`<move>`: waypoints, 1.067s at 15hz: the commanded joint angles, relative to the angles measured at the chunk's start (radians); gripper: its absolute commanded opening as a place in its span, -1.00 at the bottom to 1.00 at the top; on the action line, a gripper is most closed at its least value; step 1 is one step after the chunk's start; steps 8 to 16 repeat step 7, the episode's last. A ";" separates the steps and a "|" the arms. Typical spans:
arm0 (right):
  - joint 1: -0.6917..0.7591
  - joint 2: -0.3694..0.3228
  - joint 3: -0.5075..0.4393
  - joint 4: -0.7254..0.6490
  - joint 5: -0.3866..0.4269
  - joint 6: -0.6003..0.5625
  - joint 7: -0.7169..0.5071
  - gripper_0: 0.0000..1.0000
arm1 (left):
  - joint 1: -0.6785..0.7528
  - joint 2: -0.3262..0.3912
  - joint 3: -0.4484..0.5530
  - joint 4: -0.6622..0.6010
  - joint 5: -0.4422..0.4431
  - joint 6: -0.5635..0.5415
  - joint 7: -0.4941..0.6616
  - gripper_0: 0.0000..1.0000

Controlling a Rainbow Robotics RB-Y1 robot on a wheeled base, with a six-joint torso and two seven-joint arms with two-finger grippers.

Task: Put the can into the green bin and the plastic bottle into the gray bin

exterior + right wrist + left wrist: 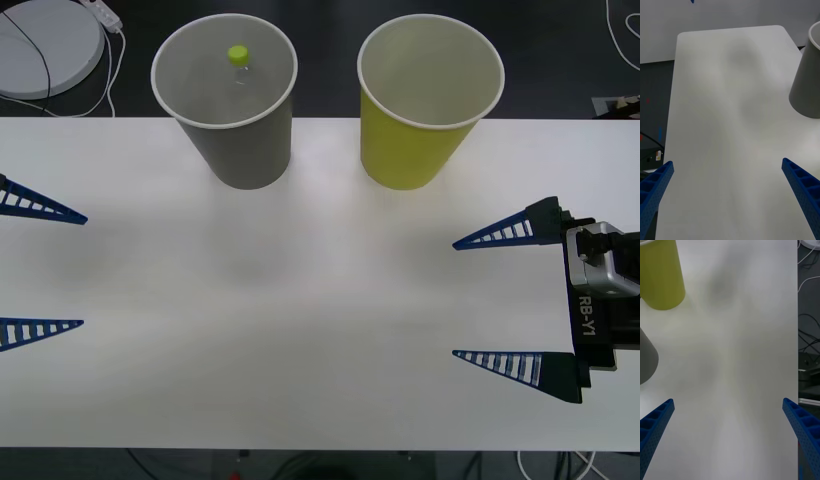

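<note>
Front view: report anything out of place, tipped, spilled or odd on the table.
Nothing stands out. The gray bin and green bin stand upright at the table's far edge, and the plastic bottle sits inside the gray bin. Left gripper and right gripper are open, holding nothing.

tabletop (300, 330): white, smooth, with rounded corners, spanning the front view from side to side
floor (330, 60): dark, visible beyond the tabletop's far edge
disc (45, 45): pale gray and round, on the floor at the far left, partly cut by the frame
cables (110, 60): white and black, trailing across the disc and beside it
more cables (808, 333): on the dark floor past the tabletop's long edge in the left wrist view
</note>
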 commanded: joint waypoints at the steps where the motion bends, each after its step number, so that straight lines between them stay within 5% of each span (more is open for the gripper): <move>1: 0.000 0.000 0.000 0.000 0.000 0.000 0.000 1.00 | 0.003 0.000 -0.003 0.010 0.010 0.000 -0.003 1.00; 16: 0.000 0.000 0.000 0.000 0.000 0.000 0.000 1.00 | 0.003 0.000 -0.004 0.014 0.010 0.000 -0.005 1.00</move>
